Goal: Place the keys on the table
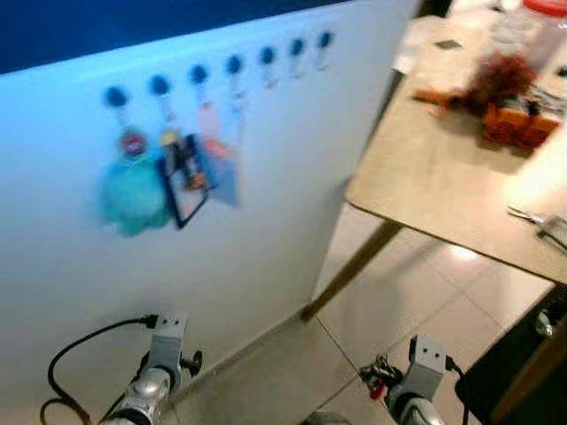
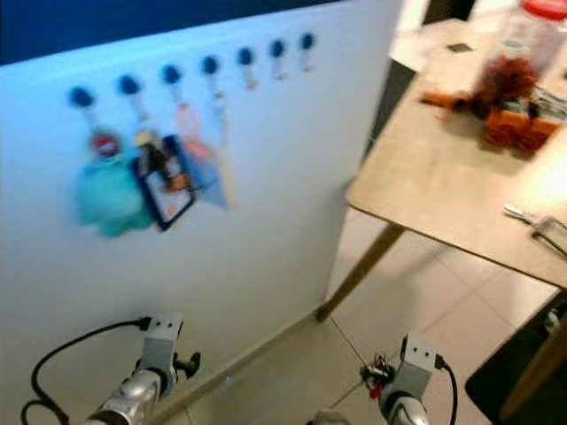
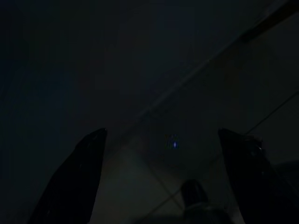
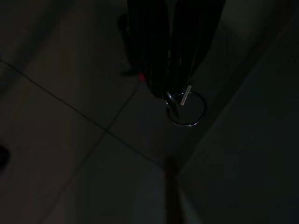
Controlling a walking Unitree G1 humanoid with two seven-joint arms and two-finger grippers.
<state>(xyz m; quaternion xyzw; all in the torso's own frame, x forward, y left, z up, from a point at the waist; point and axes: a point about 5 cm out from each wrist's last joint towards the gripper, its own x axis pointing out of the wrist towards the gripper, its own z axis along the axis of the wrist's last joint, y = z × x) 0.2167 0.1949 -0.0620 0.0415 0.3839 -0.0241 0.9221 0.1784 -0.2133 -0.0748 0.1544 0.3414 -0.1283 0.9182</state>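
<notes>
Right gripper (image 4: pixel 175 88): you are holding it low over the floor tiles, fingers pinched together on the keys (image 4: pixel 186 108), whose ring is dangling below the tips.
Left gripper (image 3: pixel 168 154): you are hanging it idle, fingers spread wide, gripping nothing.
Table (image 1: pixel 443 177): standing ahead to your right, carrying clutter.
Writing: none is showing legibly; the board's (image 1: pixel 266 221) hanging tags are blurring.

No text, label, brand or number is legible. The card (image 1: pixel 186 180) hanging among the key fobs on the white board (image 1: pixel 266 230) carries printing too blurred to read, and the orange packages (image 1: pixel 518 124) and the red-lidded jar (image 2: pixel 532 35) on the wooden table (image 1: pixel 443 177) show no readable lettering.
</notes>
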